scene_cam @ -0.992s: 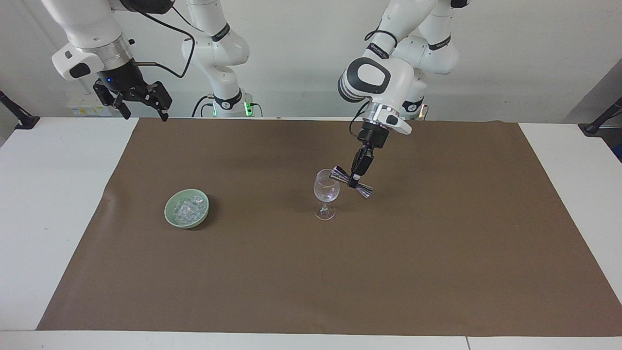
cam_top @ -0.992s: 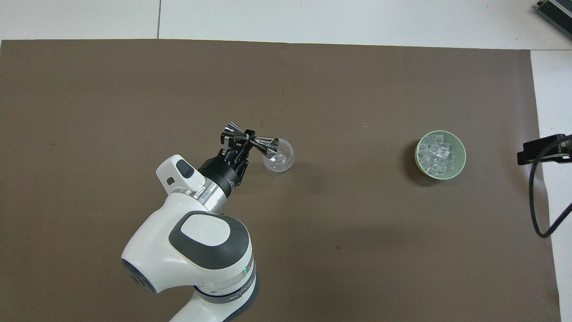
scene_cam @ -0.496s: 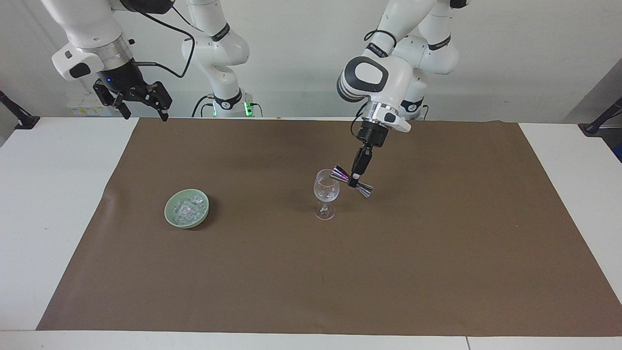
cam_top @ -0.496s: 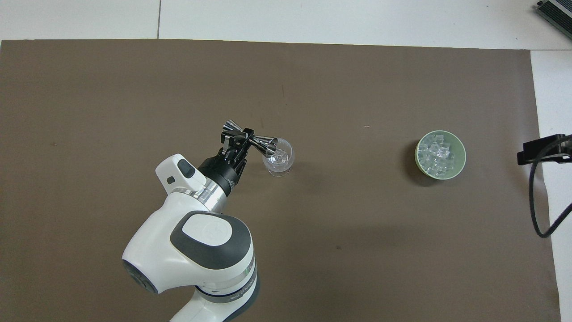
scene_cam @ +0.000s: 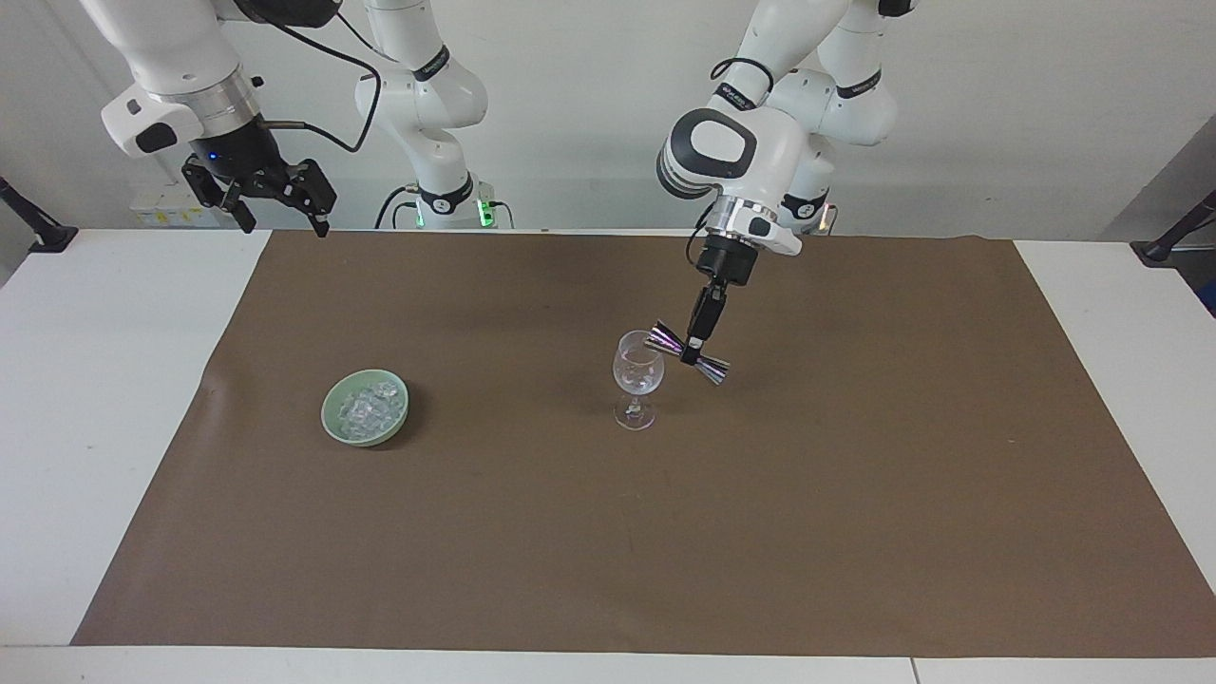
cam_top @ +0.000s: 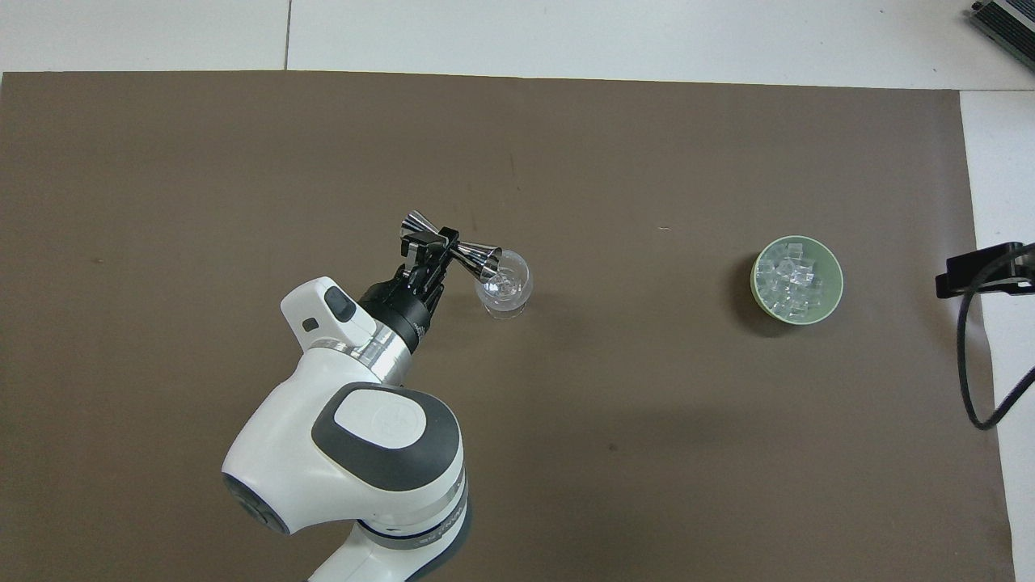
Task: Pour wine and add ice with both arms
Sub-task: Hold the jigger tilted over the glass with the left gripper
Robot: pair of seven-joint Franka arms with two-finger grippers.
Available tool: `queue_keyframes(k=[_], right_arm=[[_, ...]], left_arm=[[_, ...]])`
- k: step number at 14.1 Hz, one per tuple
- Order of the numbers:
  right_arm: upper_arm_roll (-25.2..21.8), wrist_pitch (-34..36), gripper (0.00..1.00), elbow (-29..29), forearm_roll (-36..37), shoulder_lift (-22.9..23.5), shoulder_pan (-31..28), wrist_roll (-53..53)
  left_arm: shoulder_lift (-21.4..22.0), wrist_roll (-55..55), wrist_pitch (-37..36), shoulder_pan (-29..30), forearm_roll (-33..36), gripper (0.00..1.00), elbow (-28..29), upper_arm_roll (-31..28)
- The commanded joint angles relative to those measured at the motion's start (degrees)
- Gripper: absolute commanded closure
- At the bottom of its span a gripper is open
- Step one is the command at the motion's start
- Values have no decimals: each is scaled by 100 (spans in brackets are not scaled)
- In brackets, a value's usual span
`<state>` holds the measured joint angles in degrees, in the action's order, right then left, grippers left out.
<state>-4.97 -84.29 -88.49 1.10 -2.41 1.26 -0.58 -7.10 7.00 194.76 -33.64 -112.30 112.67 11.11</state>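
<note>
Wine glass (scene_cam: pixel 637 378) stands upright on brown mat (scene_cam: pixel 608 532) mid-counter, toward left arm's end from ice bowl (scene_cam: pixel 366 408). Ice (scene_cam: pixel 368 406) heaped in that green bowl, well apart from glass, untouched.

Left gripper (scene_cam: pixel 696 348): clamped on waist of steel double-cone jigger (scene_cam: pixel 686 353), held over mat just beside glass. Jigger tipped nearly on its side; one cone mouth sits at glass rim, other cone angled down and away. Overhead view confirms mouth (cam_top: pixel 487 260) overlaps rim of bowl of glass (cam_top: pixel 504 286). Judged step: pour from jigger into glass, in progress or near its end. Liquid stream not discernible; fill level not readable.

Right gripper (scene_cam: pixel 271 195): raised over counter edge at right arm's end, fingers spread, carrying nothing. Arm waits.

Recs for step in hand:
- Keep pouring lip inside rim line, not resting on it; glass is tall, narrow-footed, prob. tips easily under side push.
- Rotate wrist slowly; fast roll risks spill over rim onto mat.
- Hold tilt long enough to drain, then roll back level before withdrawing.
- Withdraw up and away from glass, not across it.
- Grip at waist looks narrow; avoid jerks, jigger could pivot in jaws.
- Ice step not yet begun; right arm best placed for it, being nearest the bowl.
</note>
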Motion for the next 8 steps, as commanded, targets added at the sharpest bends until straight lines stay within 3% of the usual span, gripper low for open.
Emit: queue_keyframes(k=[1, 8], right_arm=[[13, -44, 0, -134, -57, -119, -12, -21], [13, -35, 0, -134, -57, -128, -12, -21]], left_arm=[[-125, 126, 238, -151, 121, 100, -184, -65], [-134, 188, 317, -213, 305, 100, -211, -65]])
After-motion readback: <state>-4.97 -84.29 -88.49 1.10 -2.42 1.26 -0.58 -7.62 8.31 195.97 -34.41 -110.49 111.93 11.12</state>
